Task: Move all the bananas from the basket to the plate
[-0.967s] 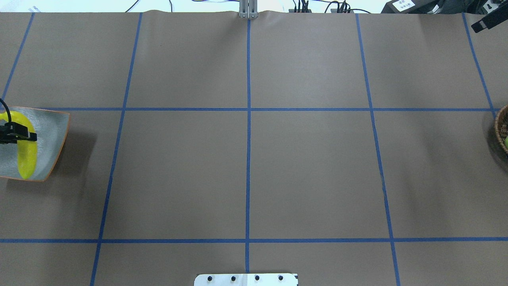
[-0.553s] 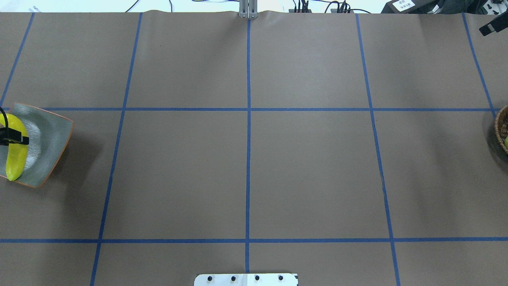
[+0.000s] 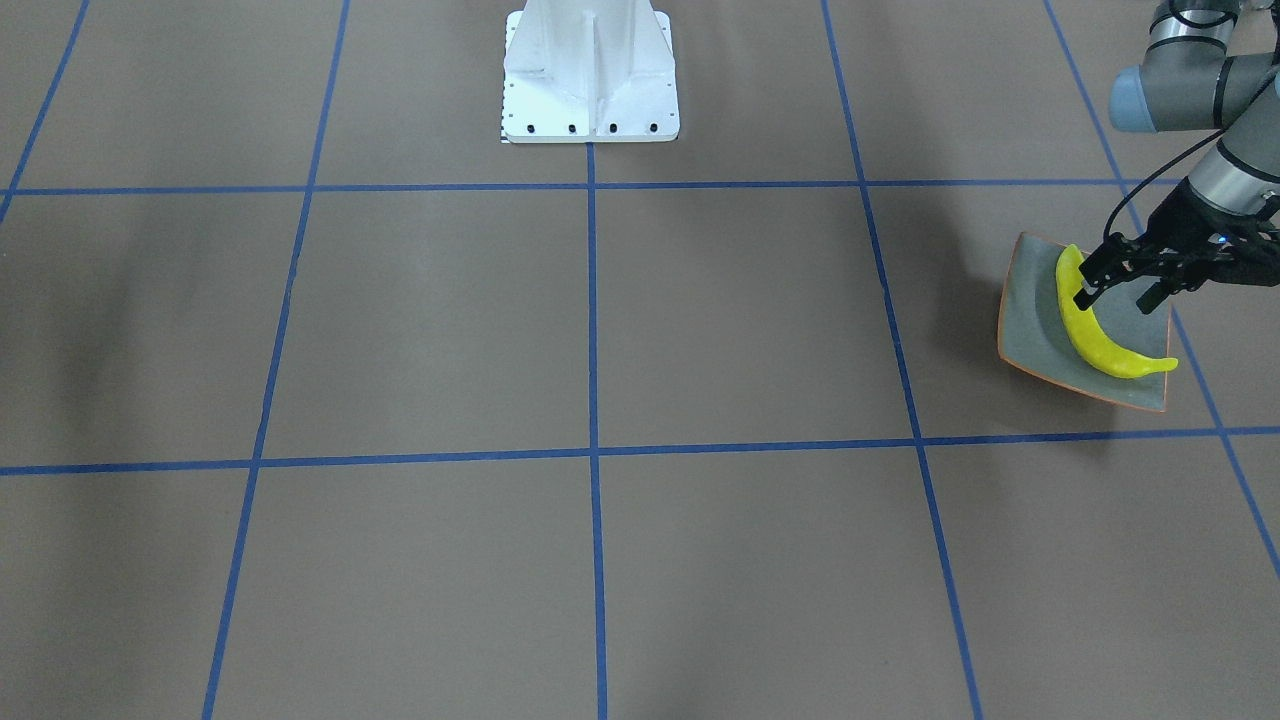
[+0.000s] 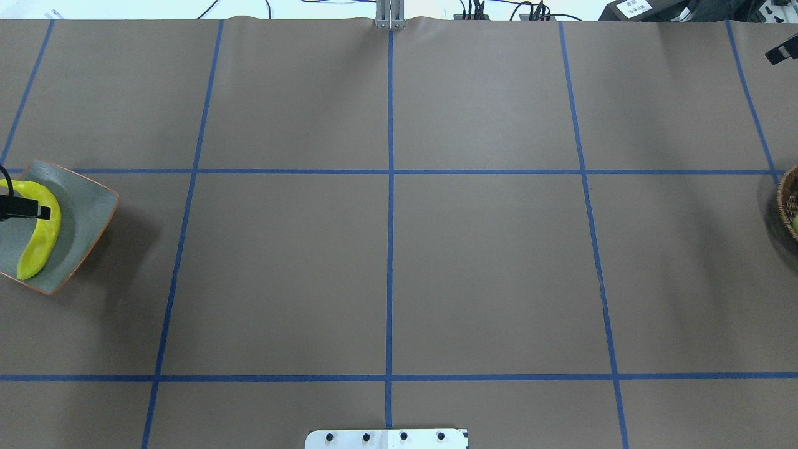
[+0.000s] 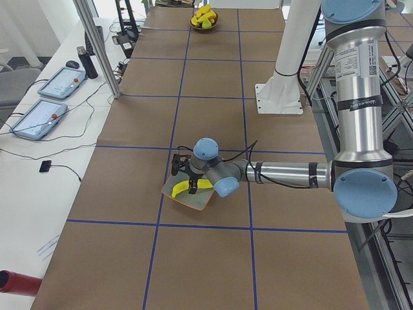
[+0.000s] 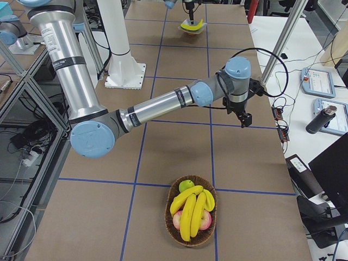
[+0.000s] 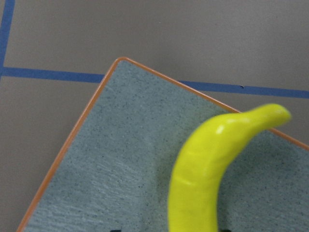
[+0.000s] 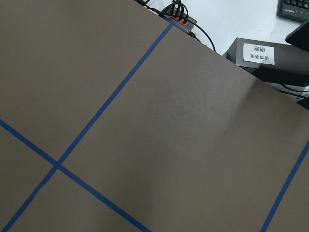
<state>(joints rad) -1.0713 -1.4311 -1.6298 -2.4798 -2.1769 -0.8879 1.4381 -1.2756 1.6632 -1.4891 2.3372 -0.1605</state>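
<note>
One yellow banana lies flat in the square grey-green plate at the table's left end. My left gripper is low over it and open, one finger over the banana, the other clear of it. The woven basket at the right end holds four more bananas, a green apple and red apples. My right gripper hangs over bare table away from the basket; it is open.
The white robot base stands at the middle of the near edge. A side table with tablets and a bottle runs along the far edge. Blue tape lines cross the brown table cover.
The plate has turned and shifted under the left gripper. The banana has gone from edge-on in the fingers to lying flat on the plate. The right gripper has drifted further right.
</note>
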